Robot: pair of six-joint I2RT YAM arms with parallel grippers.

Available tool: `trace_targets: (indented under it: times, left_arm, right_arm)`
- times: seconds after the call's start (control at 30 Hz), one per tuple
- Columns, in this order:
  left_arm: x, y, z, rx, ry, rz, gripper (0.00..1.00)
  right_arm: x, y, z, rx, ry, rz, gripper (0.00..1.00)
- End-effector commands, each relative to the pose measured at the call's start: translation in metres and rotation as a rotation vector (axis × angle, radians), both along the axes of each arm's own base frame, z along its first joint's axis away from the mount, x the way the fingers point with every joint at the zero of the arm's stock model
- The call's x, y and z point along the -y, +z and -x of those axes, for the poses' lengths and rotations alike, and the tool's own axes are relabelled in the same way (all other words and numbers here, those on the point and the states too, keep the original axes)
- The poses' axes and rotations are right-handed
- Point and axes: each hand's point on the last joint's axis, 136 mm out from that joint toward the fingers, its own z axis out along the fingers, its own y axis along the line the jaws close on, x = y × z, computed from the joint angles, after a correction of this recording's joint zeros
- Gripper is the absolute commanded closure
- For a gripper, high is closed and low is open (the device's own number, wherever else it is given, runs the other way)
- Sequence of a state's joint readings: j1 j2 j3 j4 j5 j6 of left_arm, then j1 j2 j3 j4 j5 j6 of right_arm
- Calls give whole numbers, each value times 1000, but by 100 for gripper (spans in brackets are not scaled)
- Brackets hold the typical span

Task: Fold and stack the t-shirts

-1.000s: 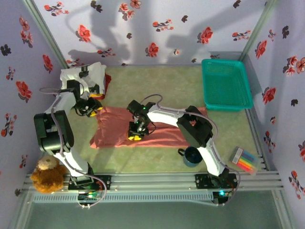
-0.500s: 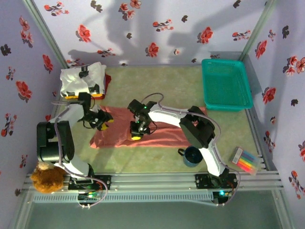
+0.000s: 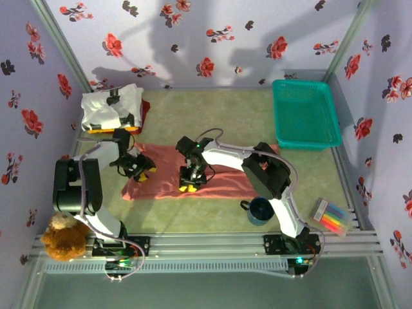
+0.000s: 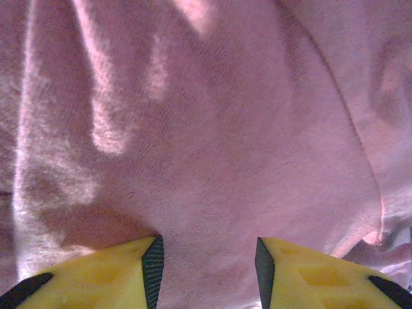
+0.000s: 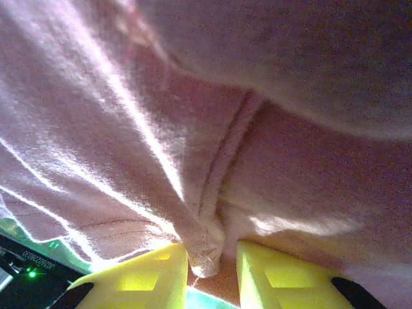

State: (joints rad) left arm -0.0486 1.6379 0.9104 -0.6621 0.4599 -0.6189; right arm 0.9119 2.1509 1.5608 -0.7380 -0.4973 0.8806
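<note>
The salmon-pink t-shirt [image 3: 161,183] lay spread on the table [image 3: 212,116], its long axis running left to right across the middle, between the two arms and a little nearer the left side. A folded stack [image 3: 111,106] of white, yellow and red shirts sat at the far left corner, just beyond the pink one's left end.

The right jaws hung over the shirt's near long edge, about a third of the way in from its left end. In the right wrist view they stood narrowly apart, with a seamed fold of the pink cloth caught between the yellow fingers [image 5: 148,277]. The left jaws were at the shirt's left end, close to the short edge. Their yellow fingers [image 4: 103,270] stood partly open with flat cloth lying past them and nothing pinched.

The left jaws were therefore nearer the end, the right nearer the middle. The right arm [image 3: 225,154] reached far leftward across the shirt, elbow bent above its right end. The left arm [image 3: 71,187] was folded tightly, forearm angled inward and down onto the cloth.
</note>
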Motion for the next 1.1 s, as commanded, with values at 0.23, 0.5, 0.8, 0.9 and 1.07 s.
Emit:
trace_targets:
  times: [0.23, 0.5, 0.8, 0.9, 1.07]
  left_arm:
    - [11, 43, -6, 112, -25, 7, 54]
    - [27, 39, -1, 109, -51, 2, 55]
    - [43, 28, 5, 90, -88, -4, 55]
    - [45, 27, 4, 87, -96, -3, 55]
    - [47, 27, 5, 87, -100, -6, 56]
  right_arm:
    - [128, 74, -36, 242, -75, 219, 59]
    - [254, 78, -96, 470, -183, 497, 78]
    - [300, 65, -137, 553, -135, 707, 96]
    - [308, 48, -141, 513, -113, 751, 98]
    - [321, 30, -137, 490, -91, 813, 100]
